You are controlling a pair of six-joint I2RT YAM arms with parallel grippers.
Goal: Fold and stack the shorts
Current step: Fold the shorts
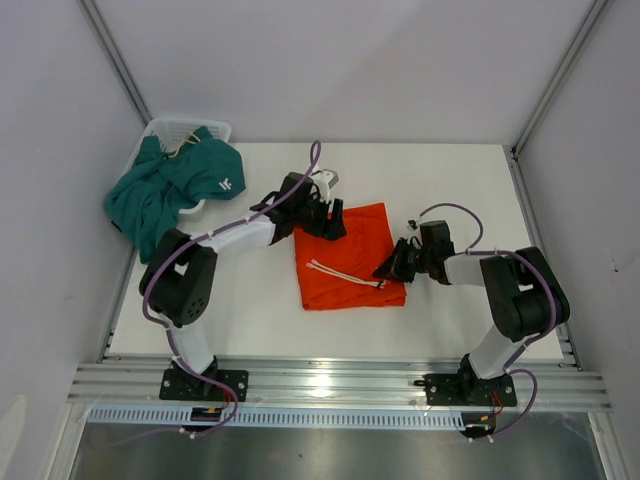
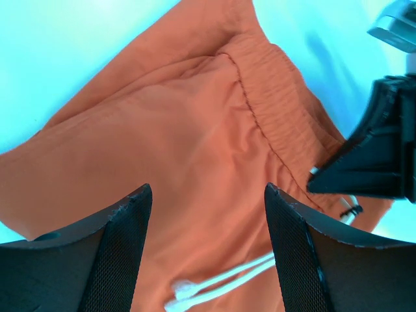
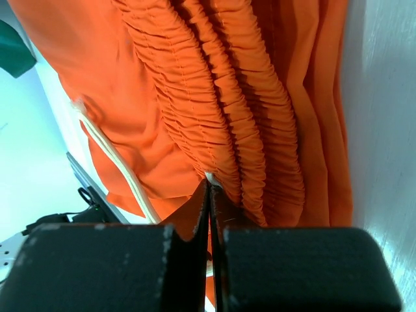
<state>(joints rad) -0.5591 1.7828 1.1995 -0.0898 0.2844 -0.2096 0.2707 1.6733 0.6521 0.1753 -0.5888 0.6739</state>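
The orange-red shorts [image 1: 350,255] lie folded flat mid-table, white drawstring [image 1: 345,273] on top. My left gripper [image 1: 325,222] is open just above their far left edge; in the left wrist view [image 2: 208,192] the fabric [image 2: 195,130] and drawstring ends [image 2: 221,279] show between the fingers. My right gripper [image 1: 392,268] is at the shorts' right edge, shut on the gathered waistband [image 3: 247,130]; its tips [image 3: 209,182] pinch the fabric edge. The teal shorts [image 1: 175,185] lie crumpled at the far left, partly over the basket.
A white mesh basket [image 1: 190,128] stands at the table's far left corner under the teal shorts. The right gripper [image 2: 364,162] shows in the left wrist view, close to the left fingers. Frame walls bound the table on both sides.
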